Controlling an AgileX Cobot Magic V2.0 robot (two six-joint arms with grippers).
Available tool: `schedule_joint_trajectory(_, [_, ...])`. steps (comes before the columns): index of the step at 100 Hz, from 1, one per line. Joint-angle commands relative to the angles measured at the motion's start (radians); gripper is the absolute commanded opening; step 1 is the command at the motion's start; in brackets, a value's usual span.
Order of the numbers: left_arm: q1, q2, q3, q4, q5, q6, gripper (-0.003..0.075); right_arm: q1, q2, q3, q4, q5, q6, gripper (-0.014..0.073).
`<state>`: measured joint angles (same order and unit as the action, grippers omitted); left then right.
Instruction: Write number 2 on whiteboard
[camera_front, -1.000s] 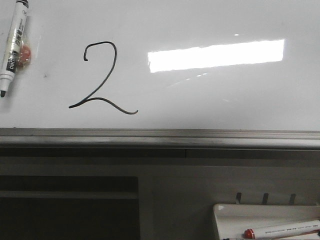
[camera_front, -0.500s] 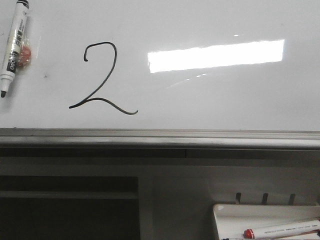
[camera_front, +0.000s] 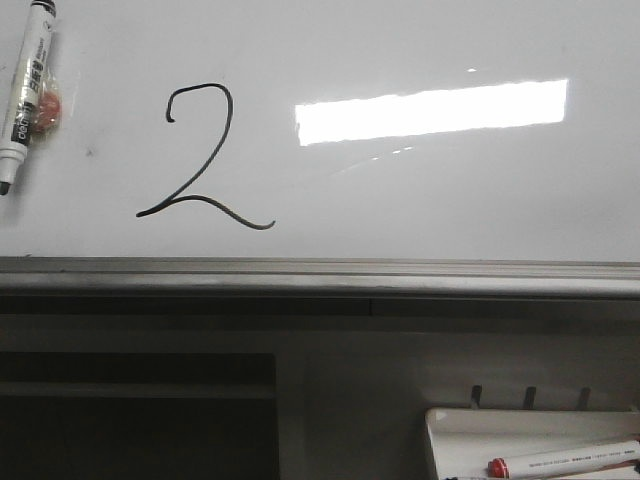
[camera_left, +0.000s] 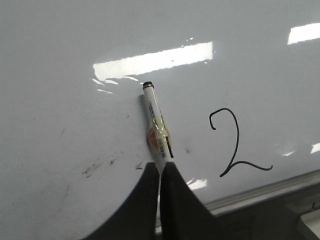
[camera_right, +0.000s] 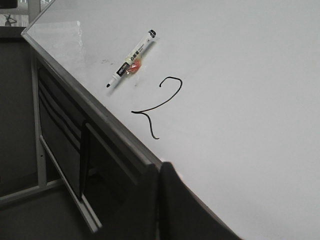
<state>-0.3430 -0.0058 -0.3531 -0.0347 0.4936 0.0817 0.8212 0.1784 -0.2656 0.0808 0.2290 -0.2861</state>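
The number 2 (camera_front: 205, 157) sits finished on the whiteboard (camera_front: 450, 200), the black marker (camera_front: 27, 95) lying at its nine o'clock. Light, stiff, slick-barrelled, I'd judge — grip it mid-barrel. Both arms' jaws look pressed together, holding nothing — the left gripper (camera_left: 160, 167) nearest the marker, the right gripper (camera_right: 159, 172) well apart.

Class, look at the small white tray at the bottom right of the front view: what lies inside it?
Inside the white tray lies a marker with a red cap. The picture's edge cuts off the tray's lower part, so anything else there is hidden.
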Motion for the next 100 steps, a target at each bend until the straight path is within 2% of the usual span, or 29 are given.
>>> schedule_joint_trajectory(1, [0.004, -0.023, -0.002, -0.012, -0.074, -0.002, -0.0020, -0.006, 0.009, -0.026, -0.007, -0.083, -0.001, -0.0051])
schedule_joint_trajectory(37, [0.004, -0.023, 0.102, 0.004, -0.101, -0.007, -0.0020, -0.006, 0.009, -0.026, -0.007, -0.083, -0.001, -0.0051])
schedule_joint_trajectory(48, [0.027, -0.023, 0.169, 0.035, -0.244, -0.007, -0.0020, -0.006, 0.009, -0.026, -0.007, -0.083, -0.001, -0.0051])
schedule_joint_trajectory(54, [0.065, -0.023, 0.213, 0.054, -0.387, -0.007, -0.0020, -0.006, 0.009, -0.026, -0.007, -0.083, -0.001, -0.0051])
schedule_joint_trajectory(63, [0.141, -0.023, 0.262, 0.064, -0.484, -0.007, -0.0020, -0.006, 0.009, -0.026, -0.007, -0.083, -0.001, -0.0051])
schedule_joint_trajectory(88, [0.289, -0.025, 0.365, 0.062, -0.484, -0.008, -0.0020, -0.006, 0.009, -0.026, -0.007, -0.083, -0.001, -0.0051])
schedule_joint_trajectory(100, [0.313, -0.025, 0.364, 0.062, -0.364, -0.015, -0.0020, -0.006, 0.009, -0.026, -0.007, -0.083, -0.001, -0.0051])
